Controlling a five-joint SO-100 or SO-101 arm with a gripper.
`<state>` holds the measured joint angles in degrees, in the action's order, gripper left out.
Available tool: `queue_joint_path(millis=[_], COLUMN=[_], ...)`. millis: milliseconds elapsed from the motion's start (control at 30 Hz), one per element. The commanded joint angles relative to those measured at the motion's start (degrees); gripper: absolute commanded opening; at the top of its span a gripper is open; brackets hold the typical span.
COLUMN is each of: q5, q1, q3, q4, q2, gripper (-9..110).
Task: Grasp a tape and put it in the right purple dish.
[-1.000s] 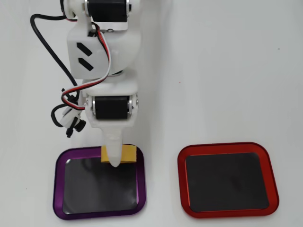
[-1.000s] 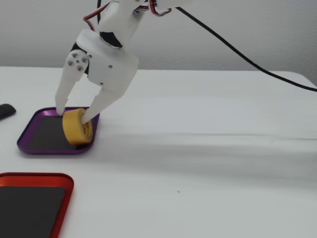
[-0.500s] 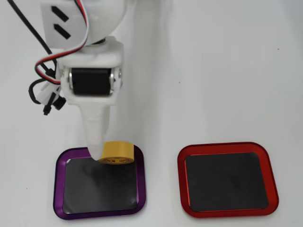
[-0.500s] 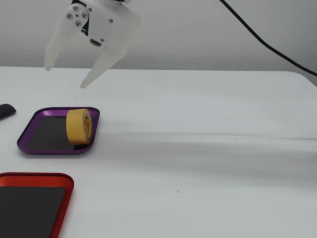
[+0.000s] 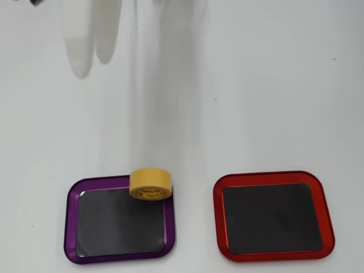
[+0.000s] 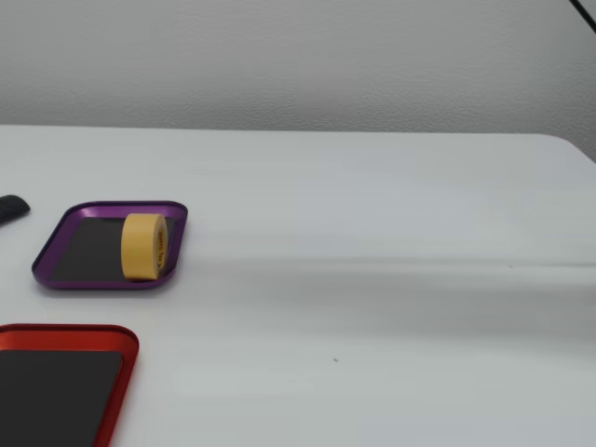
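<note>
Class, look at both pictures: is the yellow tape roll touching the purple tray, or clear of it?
Touching. In the fixed view the tape stands on its edge inside the purple tray, against its right rim; the overhead view shows it overlapping the top rim.

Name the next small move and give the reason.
Probably none beyond keeping clear: the tape already stands on edge inside the purple dish, by its rim nearest the bare table in the overhead view. The claw shows at the top left there; the red tray is empty.
</note>
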<state>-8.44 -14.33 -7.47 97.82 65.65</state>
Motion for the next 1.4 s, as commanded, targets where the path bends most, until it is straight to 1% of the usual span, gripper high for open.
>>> queue_joint_path(millis=[0,267,367,567,733,967,1167,1300,1367], q5=[0.53,0.26,0.35,0.7,0.88,1.32,1.49,1.58,1.58], q1=[0.09,-0.09,-0.09,-0.09,0.0,0.0,0.09,-0.44,-0.44], q3=[-12.04,-60.47,-78.31,-113.73,-136.76,-156.09,-165.76,-166.29,-166.29], q4=[0.44,-2.37,-8.61,-25.22,-35.6,-36.56,-27.69,-23.91,-23.47], q2=[13.01,40.87,50.54,71.37,90.0,115.66,132.28,131.66,130.52], gripper=[18,18,18,18,18,19,18,17,12])
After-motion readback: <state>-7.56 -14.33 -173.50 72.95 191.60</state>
